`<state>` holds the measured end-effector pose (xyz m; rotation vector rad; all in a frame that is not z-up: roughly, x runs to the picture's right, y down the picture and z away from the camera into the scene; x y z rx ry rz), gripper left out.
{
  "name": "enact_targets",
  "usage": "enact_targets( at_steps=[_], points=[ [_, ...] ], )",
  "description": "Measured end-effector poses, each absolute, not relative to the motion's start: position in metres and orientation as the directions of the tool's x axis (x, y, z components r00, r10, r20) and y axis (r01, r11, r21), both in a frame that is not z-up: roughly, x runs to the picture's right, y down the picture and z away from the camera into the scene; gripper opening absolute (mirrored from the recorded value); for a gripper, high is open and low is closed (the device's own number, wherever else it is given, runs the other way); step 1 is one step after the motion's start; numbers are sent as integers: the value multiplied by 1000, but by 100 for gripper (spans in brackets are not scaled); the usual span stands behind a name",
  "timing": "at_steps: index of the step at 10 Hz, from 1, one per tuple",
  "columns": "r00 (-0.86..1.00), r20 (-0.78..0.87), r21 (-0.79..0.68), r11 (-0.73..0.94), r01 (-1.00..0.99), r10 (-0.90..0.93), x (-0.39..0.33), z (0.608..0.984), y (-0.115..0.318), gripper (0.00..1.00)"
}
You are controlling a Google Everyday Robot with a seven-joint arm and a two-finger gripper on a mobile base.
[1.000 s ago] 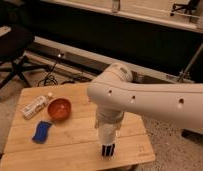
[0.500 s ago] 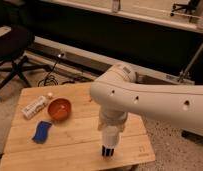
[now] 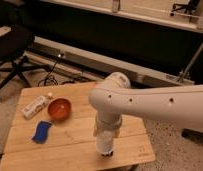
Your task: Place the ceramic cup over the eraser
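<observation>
The cup [image 3: 105, 142] is what we read in the pale, slightly tapered shape hanging straight below the wrist of the arm [image 3: 145, 100], near the front edge of the bench [image 3: 70, 147]. It looks plain white, with no handle that we can see, and its long axis stands about vertical.

Going from the left, we see a small white bottle [image 3: 35, 106] lying on its side. Just in front of it lies a flat blue pad [image 3: 42, 131], and beside the bottle to the right sits the orange bowl [image 3: 59, 109]. All three are well apart from the cup.

Then comes the cup itself. Directly under its lower edge we make out a dark sliver, which we take to be the dark tips of the closed jaws. The cup hangs well clear of the bench.

The jaws are at the lower end of the wrist, right at the cup, hidden but for their tips by the wrist and the cup. They are shut, but we cannot tell whether they grip the cup.
</observation>
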<state>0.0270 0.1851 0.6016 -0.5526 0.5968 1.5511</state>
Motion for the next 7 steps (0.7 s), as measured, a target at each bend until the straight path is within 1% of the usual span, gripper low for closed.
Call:
enact_targets(
  at_steps=[5,6,7],
  points=[
    [-75,-669,91,-19,-996,739,36,612,199,0],
    [-85,-667,92,-32,-995,740,36,618,205,1],
    [-93,-662,89,-46,-995,743,37,623,208,5]
  ],
)
